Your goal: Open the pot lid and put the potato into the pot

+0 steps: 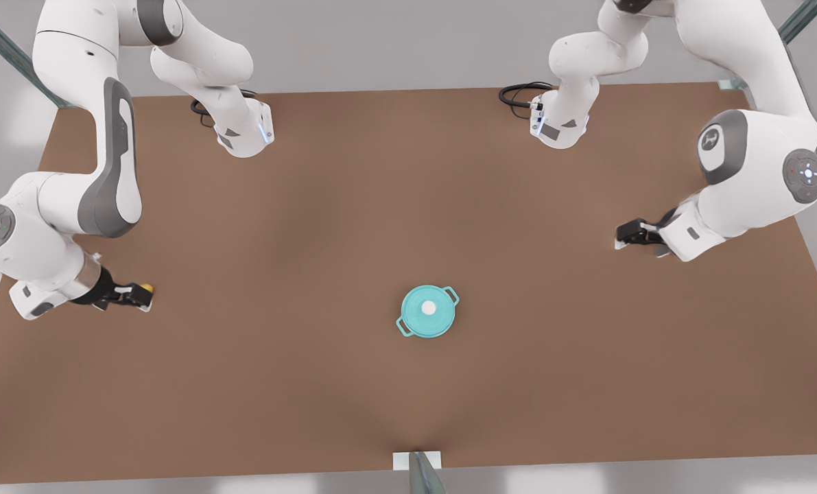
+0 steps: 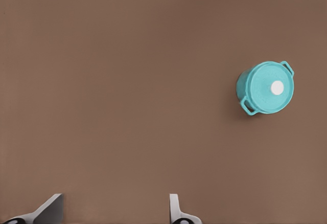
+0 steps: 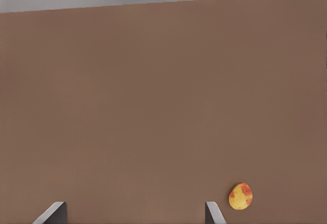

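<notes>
Bench (image 1: 312, 206): a brown top that carries the pot and the potato, with one arm over each of its side edges.
Pot (image 1: 451, 296): teal, upright, about midway between the bench's side edges and nearer the edge at the bottom of the front view. Its two loop handles stick out on opposite sides.
Pot lid (image 1: 427, 310): sits flat on the pot and closes it, white knob at its centre.
Potato (image 1: 147, 287): lies on the bench close to the edge on the front view's left, well apart from the pot. It is yellow-orange with reddish patches.
Right gripper (image 1: 138, 296): well above the bench by that same edge, released, with its fingers (image 3: 213, 213) spread wide. In the right wrist view the potato lies outside the gap, just beside one finger, but well below it.
Left gripper (image 1: 624, 237): near the bench's edge on the front view's right, well apart from the pot. It is released and grasps nothing, fingers (image 2: 175, 207) parted above bare bench.
</notes>
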Motion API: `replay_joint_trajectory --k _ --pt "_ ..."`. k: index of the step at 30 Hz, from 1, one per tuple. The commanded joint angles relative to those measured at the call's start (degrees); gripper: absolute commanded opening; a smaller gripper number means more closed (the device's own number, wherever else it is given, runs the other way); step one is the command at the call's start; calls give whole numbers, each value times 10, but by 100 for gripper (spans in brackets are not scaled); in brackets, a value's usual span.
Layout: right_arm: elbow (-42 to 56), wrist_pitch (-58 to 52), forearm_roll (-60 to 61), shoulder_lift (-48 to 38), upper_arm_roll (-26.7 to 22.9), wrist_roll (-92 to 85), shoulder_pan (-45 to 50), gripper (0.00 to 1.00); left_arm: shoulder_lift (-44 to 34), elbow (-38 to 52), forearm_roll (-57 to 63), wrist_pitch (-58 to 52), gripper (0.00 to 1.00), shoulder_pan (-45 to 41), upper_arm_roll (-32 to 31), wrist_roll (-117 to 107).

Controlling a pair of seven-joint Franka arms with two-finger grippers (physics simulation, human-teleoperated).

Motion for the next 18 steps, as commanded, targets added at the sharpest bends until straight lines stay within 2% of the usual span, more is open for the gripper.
replay_joint_trajectory --k 1,3,4,6,9,11,12,15,18 --pt "0 42 0 -1 0 -3 0 100 -5 2 3 43 100 -16 -5 -37" --pt "0 41 2 -1 0 -3 -1 100 7 16 47 70 100 -30 -51 -18" --pt "-3 29 1 1 0 -2 -2 100 24 15 77 78 100 -73 -53 -57" --pt "-11 -55 -14 -1 -16 12 -21 100 90 92 78 84 100 -171 -61 -293" --pt "-41 -43 0 -3 -17 18 -28 100 159 91 117 122 100 -277 -62 -516" --pt "-124 45 -2 -12 -27 18 -30 100 200 92 140 147 100 -299 -62 -572" --pt "-141 45 -1 -13 -28 36 -26 100 221 93 148 167 100 -299 -62 -582" --pt "-171 66 -7 -15 -28 166 -6 100 328 208 210 185 100 -356 -60 -699" --pt "-192 146 -4 -7 -39 241 -11 100 353 213 215 238 100 -358 -50 -706"
